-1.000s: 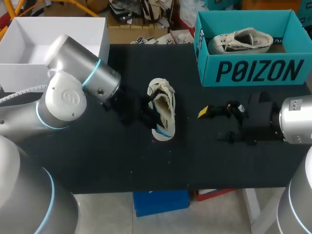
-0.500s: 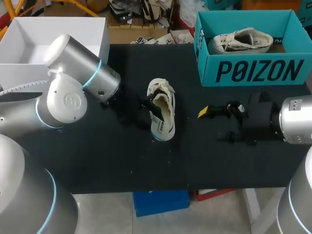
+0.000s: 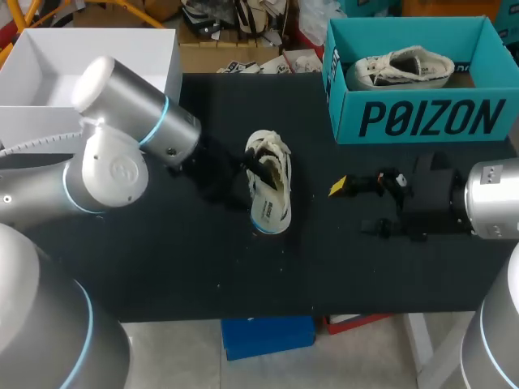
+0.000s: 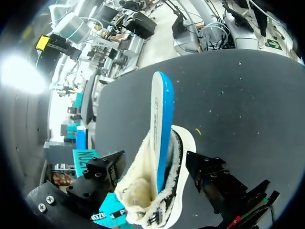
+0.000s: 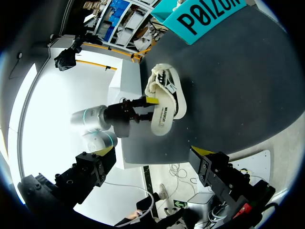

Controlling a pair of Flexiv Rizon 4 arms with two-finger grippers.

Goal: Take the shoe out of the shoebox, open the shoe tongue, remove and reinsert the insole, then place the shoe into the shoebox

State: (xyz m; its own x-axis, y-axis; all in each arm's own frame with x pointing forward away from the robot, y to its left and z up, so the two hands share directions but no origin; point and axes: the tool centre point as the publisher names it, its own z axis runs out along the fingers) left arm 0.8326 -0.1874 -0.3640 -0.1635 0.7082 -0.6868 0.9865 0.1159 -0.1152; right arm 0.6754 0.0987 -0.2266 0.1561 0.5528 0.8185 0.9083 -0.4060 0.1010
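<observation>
A cream shoe (image 3: 272, 190) lies on the black table (image 3: 162, 267) near its middle, heel toward the front edge. Its blue-backed insole (image 4: 161, 129) stands on edge in the shoe's opening and pokes out past it. My left gripper (image 3: 252, 172) is at the shoe's left side, open, with the shoe (image 4: 157, 205) between its spread fingers (image 4: 102, 171) and not gripped. My right gripper (image 3: 353, 207) hangs open to the right of the shoe, nothing between its fingers. From the right wrist the shoe (image 5: 164, 102) and left gripper (image 5: 150, 106) show ahead of my right gripper (image 5: 152, 155).
The teal shoebox (image 3: 422, 117) stands at the back right with a second cream shoe (image 3: 401, 69) inside. A white open box (image 3: 89, 73) sits at the back left, behind my left arm.
My left gripper has opened and let go of the insole. The shoe has stayed as it was on the table; only the insole in it has shifted. The right arm has not moved.
</observation>
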